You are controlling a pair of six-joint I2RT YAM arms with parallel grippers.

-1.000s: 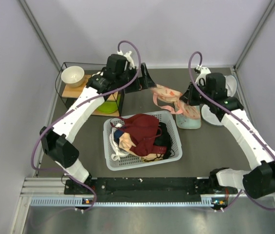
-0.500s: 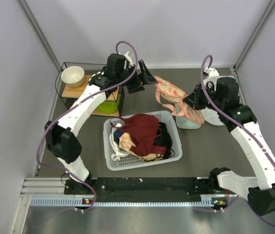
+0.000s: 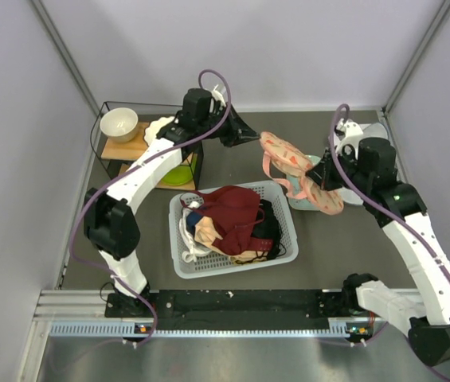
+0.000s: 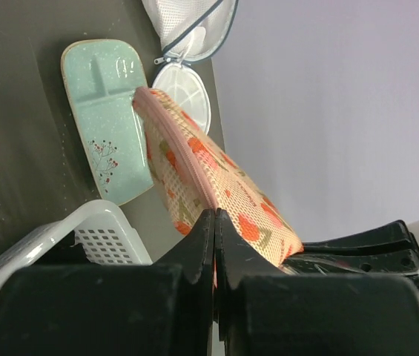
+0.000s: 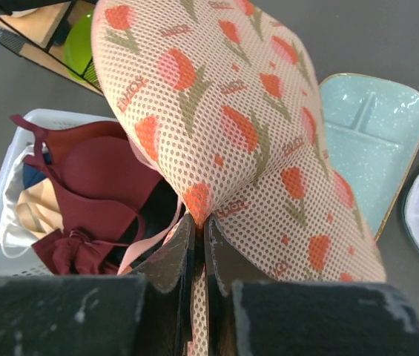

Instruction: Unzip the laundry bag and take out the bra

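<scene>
I see the bag [image 3: 292, 161] hanging clear of the table [image 3: 232, 169], held between both arms above the mint tray [image 3: 303, 204] and just beside the basket [image 3: 225, 269]. The left end effector [image 3: 253, 137] is pressed together on the bag's pink zip edge. The right end effector [image 3: 314, 177] pinches the flowered mesh near the bag's middle. A maroon garment [image 3: 232, 211] lies in the basket.

**Mesh, glaze, plastic and cloth**

The laundry bag [image 5: 253, 126] is matt, open-weave mesh cloth. The mint tray [image 5: 372, 141] looks like glossy, speckled glazed ceramic. The basket [image 3: 217, 268] is white perforated plastic, the maroon garment [image 5: 90, 178] smooth cloth. The counter [image 3: 232, 167] is dark and matt.
</scene>
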